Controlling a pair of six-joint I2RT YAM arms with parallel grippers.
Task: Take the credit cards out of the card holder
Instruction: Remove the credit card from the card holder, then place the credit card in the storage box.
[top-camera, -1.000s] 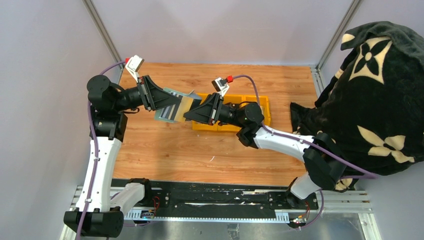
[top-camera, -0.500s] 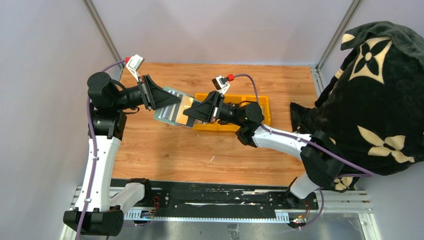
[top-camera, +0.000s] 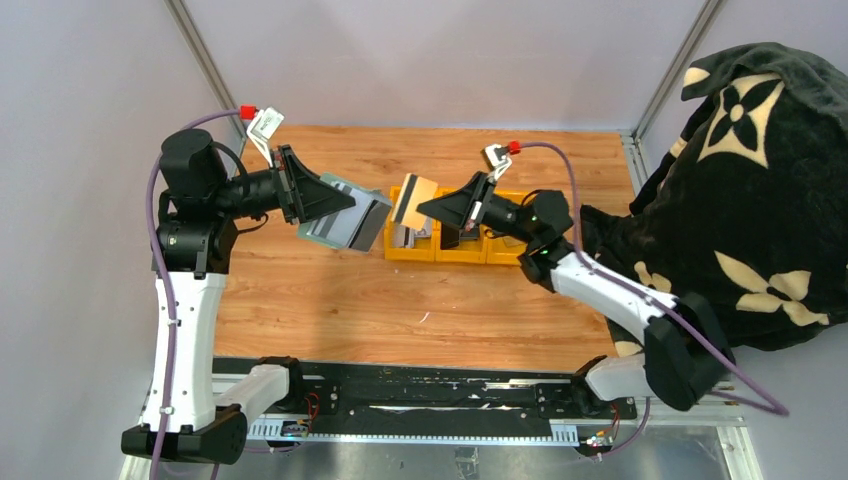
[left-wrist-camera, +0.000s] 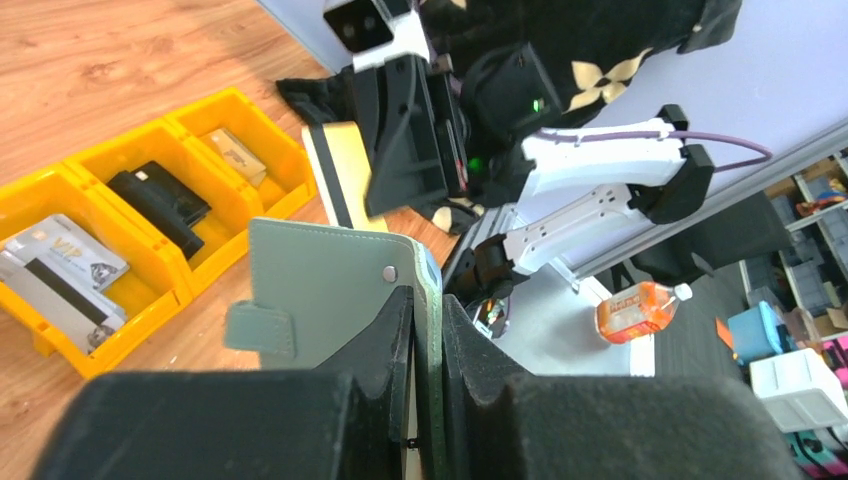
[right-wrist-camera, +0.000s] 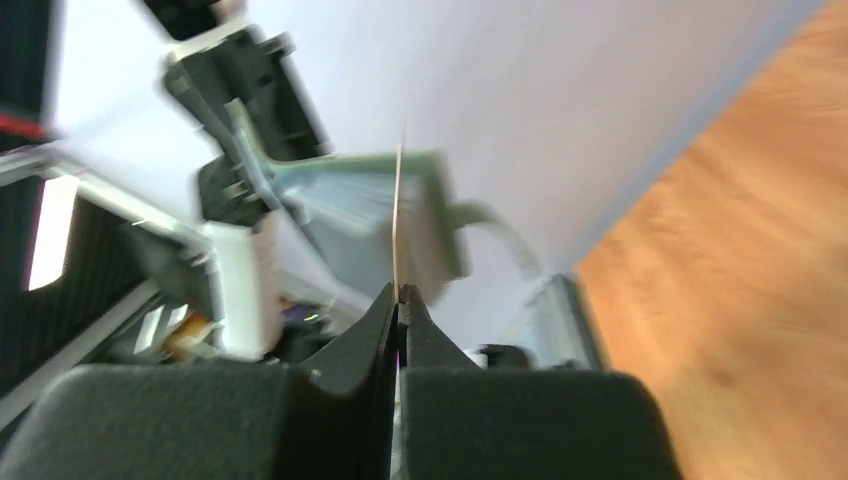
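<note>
Yellow bin (top-camera: 440, 256) just past the centre of the bench (top-camera: 330, 300) toward 1 o'clock, lying 9-to-3, with three compartments in a row. In the 9 o'clock compartment: silver-grey cards (left-wrist-camera: 62, 268) with black stripes, lying flat and overlapped. In the middle one: two black cards, overlapped. In the 3 o'clock one: a gold-toned card (left-wrist-camera: 232, 152).

Grips the card holder (top-camera: 345, 218) in the left jaws, pressed together on its 9 o'clock edge, up off the bench at 10 o'clock from the centre, its free end facing 3 o'clock. Pinches a tan card (top-camera: 415, 200) in the right jaws, shut tight on its 3 o'clock edge, aloft over the bin's 9 o'clock end. Sits tilted there, just beside the holder's free end. Shows edge-on as a thin line in the right wrist view, with the holder blurred behind it.

Open wood from 5 round to 8 o'clock, between the bin and the arm bases. Tighter at 3 o'clock: a black flower-patterned blanket (top-camera: 760, 200) heaped over the bench edge, its hem near the bin's end. Frame posts (top-camera: 205, 65) at the 11 and 1 o'clock corners.
</note>
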